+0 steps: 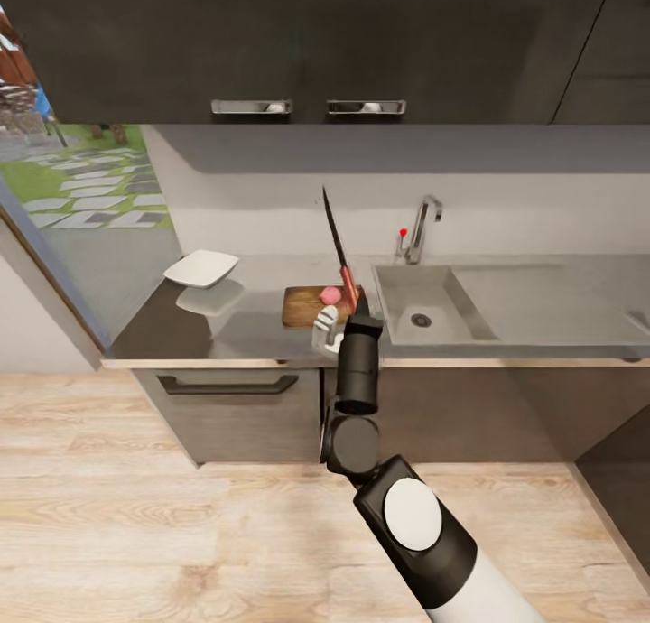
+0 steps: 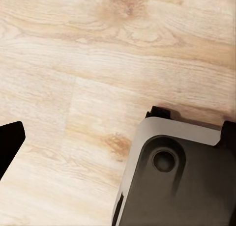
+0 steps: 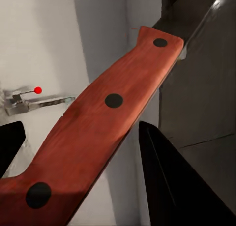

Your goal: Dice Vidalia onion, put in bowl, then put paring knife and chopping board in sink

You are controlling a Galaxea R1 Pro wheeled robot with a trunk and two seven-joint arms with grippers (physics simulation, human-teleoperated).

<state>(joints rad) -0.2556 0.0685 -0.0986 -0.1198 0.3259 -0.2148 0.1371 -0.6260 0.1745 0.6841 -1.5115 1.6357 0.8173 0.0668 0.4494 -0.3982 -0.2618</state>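
Note:
A pinkish Vidalia onion [image 1: 330,295] rests whole on the brown chopping board [image 1: 301,306], which lies on the grey countertop [image 1: 181,330] just left of the sink [image 1: 456,309]. My right gripper [image 1: 356,309] [image 3: 83,137] hovers at the board's right end, beside the onion, shut on the paring knife's reddish handle [image 3: 113,100]. The knife's dark blade [image 1: 334,230] points up and leans toward the back wall. The white bowl [image 1: 200,268] stands at the countertop's far left. My left gripper [image 2: 120,132] hangs open over the wood floor, with one dark finger [image 2: 10,145] at the picture's edge.
The chrome faucet [image 1: 421,228] with its red-tipped lever [image 3: 38,90] stands behind the basin, and the flat drainboard [image 1: 551,293] stretches to the right. Dark upper cabinets [image 1: 307,45] hang above. A window [image 1: 81,185] is at the left. My base [image 2: 177,177] sits below the left wrist.

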